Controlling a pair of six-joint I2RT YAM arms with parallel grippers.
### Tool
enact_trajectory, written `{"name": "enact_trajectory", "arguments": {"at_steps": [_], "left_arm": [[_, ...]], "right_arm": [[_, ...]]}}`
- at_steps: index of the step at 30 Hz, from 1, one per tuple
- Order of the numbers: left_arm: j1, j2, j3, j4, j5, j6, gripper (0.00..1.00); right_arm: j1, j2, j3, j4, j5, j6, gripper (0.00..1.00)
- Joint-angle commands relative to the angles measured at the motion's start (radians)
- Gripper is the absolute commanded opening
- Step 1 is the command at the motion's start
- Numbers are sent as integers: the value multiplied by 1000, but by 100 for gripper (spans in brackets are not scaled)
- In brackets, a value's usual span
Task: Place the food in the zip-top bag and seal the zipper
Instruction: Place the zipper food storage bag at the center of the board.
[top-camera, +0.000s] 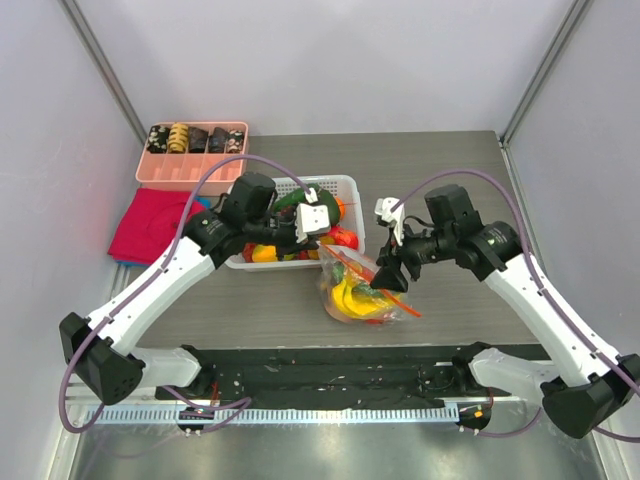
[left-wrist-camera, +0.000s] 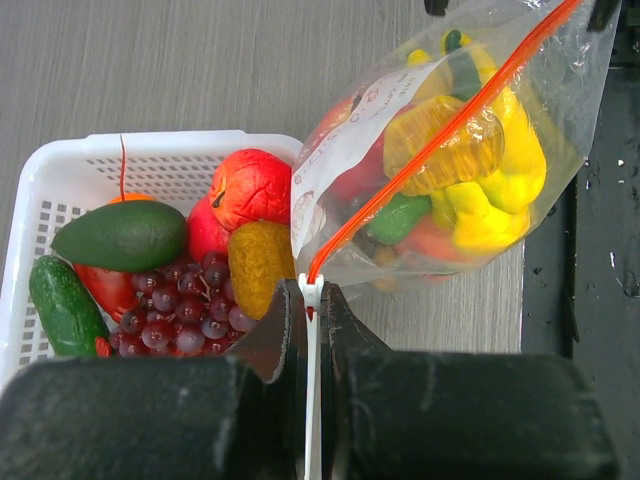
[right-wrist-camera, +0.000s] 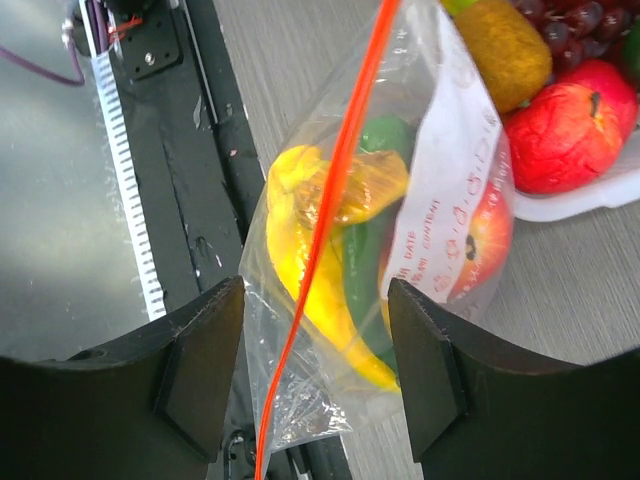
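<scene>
Over grey tabletop, left claw pinches the zipper end; right claw gapes at the bag.

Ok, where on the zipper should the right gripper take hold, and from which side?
Probably the free end of the zipper. The left gripper is shut on its other end, and it runs as a thin line between the fingers of the open right gripper. Come in end-on along that line and close flat on both faces.
</scene>
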Motion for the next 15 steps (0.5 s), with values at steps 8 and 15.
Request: {"name": "enact_trajectory", "arguments": {"at_steps": [8, 15], "left_arm": [[-2, 5, 56, 36, 8, -10, 0], [-2, 12, 63, 36, 17, -11, 0]], "right_arm": [[142, 36, -6, 39, 171, -45, 62], [148, 46, -20, 45, 209, -57, 52]]}}
